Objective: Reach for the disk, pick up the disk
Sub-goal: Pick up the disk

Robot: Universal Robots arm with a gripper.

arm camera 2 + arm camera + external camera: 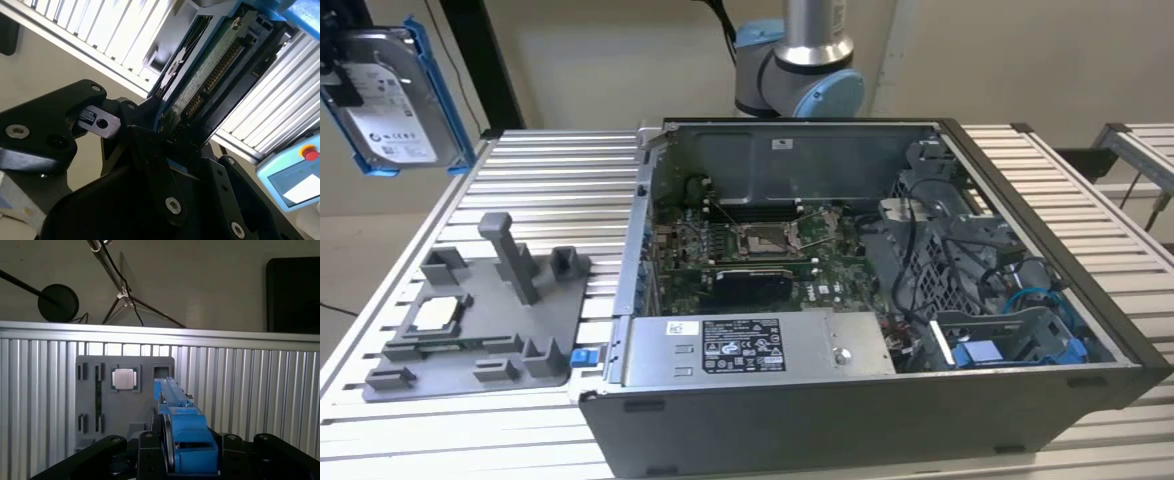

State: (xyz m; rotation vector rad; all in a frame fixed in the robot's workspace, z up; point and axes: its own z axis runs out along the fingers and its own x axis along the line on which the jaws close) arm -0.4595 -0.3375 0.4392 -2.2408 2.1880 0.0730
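**Disk held in the air: slip hazard and contents check**

1. Grip. In the second wrist view I see the gripper pinching the disk across its flat faces near one end. Most of the disk's length stands out past the jaws. In the exterior view the disk hangs well above the table, label facing outward.

2. Hazard. I judge that the long overhang and the smooth blue plastic frame could let the disk pivot or slide out under a sharp swing. A drop would probably strike the grey tray or the table slats.

3. Tray. One pocket holds a small square chip.

4. Computer case. It is open on top and holds the circuit board, the power supply box, loose cables and a blue bracket in the bay at the exterior view's right.
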